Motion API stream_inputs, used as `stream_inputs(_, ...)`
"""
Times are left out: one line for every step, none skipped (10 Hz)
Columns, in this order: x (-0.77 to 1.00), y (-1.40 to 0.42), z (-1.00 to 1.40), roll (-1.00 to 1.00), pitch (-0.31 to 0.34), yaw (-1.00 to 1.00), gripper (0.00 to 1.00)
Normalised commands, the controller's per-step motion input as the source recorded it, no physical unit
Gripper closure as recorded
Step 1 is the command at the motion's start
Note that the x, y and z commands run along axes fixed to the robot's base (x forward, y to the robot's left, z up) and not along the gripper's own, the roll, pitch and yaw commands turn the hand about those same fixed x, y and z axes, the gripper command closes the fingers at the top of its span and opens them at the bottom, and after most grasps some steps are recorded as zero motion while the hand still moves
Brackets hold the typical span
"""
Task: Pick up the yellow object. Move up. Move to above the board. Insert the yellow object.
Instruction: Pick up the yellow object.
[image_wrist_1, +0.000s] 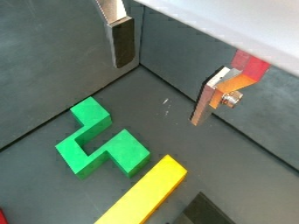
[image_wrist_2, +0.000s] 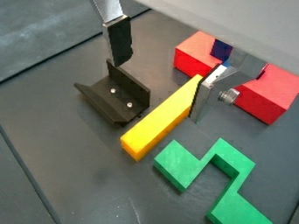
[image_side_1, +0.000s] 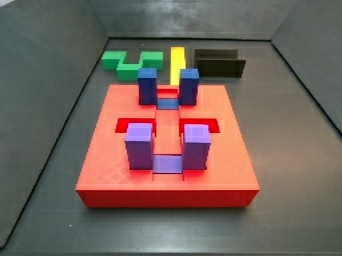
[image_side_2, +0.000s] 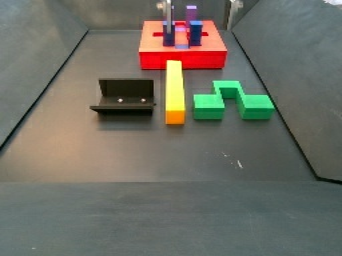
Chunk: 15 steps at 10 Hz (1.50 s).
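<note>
The yellow object lies flat on the dark floor between the fixture and the green zigzag block. It also shows in both wrist views and behind the board in a side view. The board is a red slab with dark-blue and purple posts. My gripper is open and empty. It hangs above the floor over the bar's end farthest from the board. One finger shows next to the other end in a wrist view. Only its fingertips show at the upper edge of a side view.
The green zigzag block lies beside the bar. The fixture stands on the bar's other side. Red corners of the board sit close behind the fingers. Grey walls enclose the floor.
</note>
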Motion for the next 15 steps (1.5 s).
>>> stream_inputs(0.50, -0.73, -0.35, 0.02, -0.036, 0.00, 0.00)
stream_inputs(0.59, -0.80, -0.43, 0.04, -0.033, 0.00, 0.00)
stream_inputs(0.65, -0.71, -0.47, 0.01, -0.043, 0.02, 0.00)
stream_inputs(0.43, -0.53, -0.61, 0.00, -0.123, 0.00, 0.00)
stream_inputs(0.32, -0.40, -0.63, 0.00, -0.126, 0.00, 0.00)
stream_inputs(0.27, -0.35, -0.64, 0.02, -0.109, 0.00, 0.00)
stream_inputs(0.13, -0.38, -0.65, 0.05, -0.130, 0.01, 0.00)
stream_inputs(0.12, -0.42, -0.61, 0.05, -0.126, 0.06, 0.00)
stream_inputs(0.15, -0.38, -0.55, 0.07, -0.093, 0.08, 0.00)
stream_inputs(0.00, -0.26, -0.44, 0.09, -0.059, 0.06, 0.00)
stream_inputs(0.04, -0.20, -0.40, 0.08, -0.031, 0.02, 0.00)
stream_inputs(0.02, -0.18, -0.46, 0.14, -0.014, 0.01, 0.00)
stream_inputs(0.00, -0.18, -0.45, 0.17, -0.004, 0.02, 0.00)
stream_inputs(0.00, -0.15, -0.40, 0.19, 0.000, 0.01, 0.00)
stream_inputs(-0.03, -0.05, -0.38, 0.21, 0.000, 0.00, 0.00)
